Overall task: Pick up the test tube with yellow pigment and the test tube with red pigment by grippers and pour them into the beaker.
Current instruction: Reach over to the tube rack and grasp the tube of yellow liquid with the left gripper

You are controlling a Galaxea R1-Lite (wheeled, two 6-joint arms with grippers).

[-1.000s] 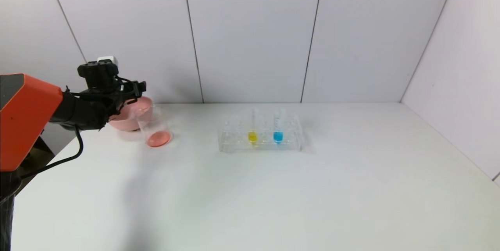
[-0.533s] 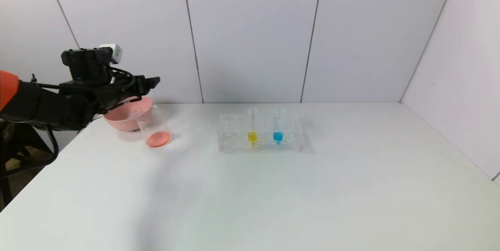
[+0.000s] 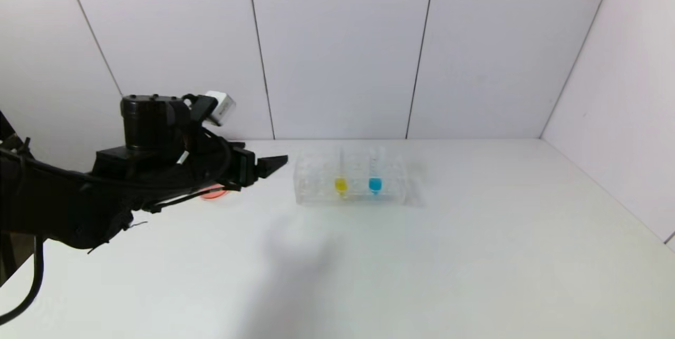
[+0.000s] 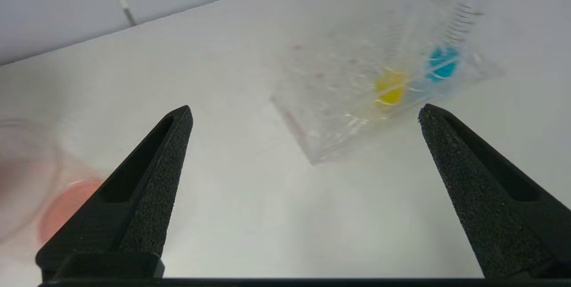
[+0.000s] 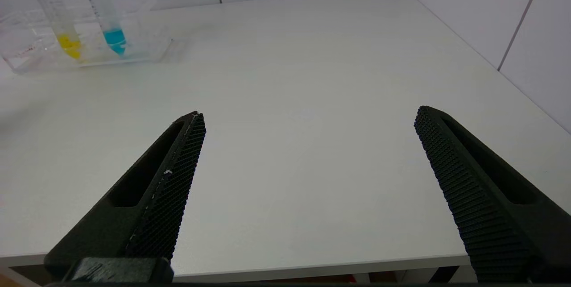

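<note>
Now left hand (image 3: 271,162) spread wide, empty, hovering beside rack (image 3: 316,191). Yellow tube (image 3: 341,170) upright in rack, next to blue tube (image 3: 375,170). Beaker (image 4: 31,189) holding red liquid, likely red pour done; yellow left. Right hand (image 5: 308,117) spread, idle at bench (image 3: 474,249) edge.

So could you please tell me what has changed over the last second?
The left hand, open and empty, swung from over the pink bowl toward the tube rack, and its arm now hides the bowl and most of the beaker. The yellow tube, the blue tube and the rack stayed put.
</note>
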